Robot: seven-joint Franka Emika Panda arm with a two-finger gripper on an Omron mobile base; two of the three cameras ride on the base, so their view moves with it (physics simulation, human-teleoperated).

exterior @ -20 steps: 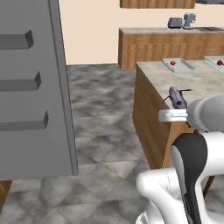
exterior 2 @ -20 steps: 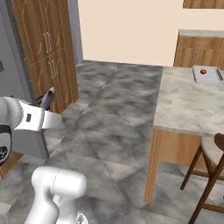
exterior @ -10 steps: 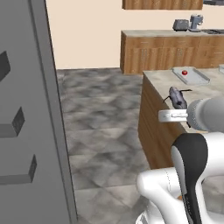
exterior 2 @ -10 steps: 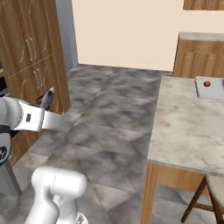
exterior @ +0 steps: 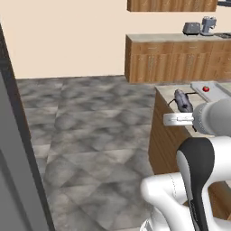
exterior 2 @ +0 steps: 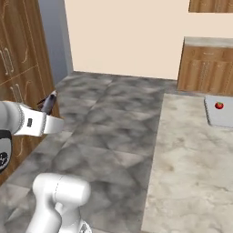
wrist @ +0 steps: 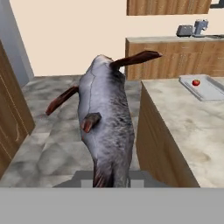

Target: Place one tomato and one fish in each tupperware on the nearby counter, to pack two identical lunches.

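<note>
Hand view shows our two-finger gripper (wrist: 111,177) clamped on the tail end of a grey, red-finned fish (wrist: 106,124), which stands up the centre of the frame. At upper right, a red tomato (wrist: 196,82) sits in a pale grey tupperware (wrist: 210,92) on the beige marbled stone counter (wrist: 188,122). We judge the thin tail hold risky: the fish could swing or slip out during transport.

- We see a grey marbled tile floor (exterior: 94,131) running back to a plain cream wall (exterior: 67,36).
- Against that wall stand wooden base cabinets (exterior: 180,63) with a pale top.
- On that top sit a toaster (exterior: 191,29) and, just beside it, a coffee machine (exterior: 207,25).
- Tall wooden cupboards (exterior 2: 18,59) rise at the left of the right base view.
</note>
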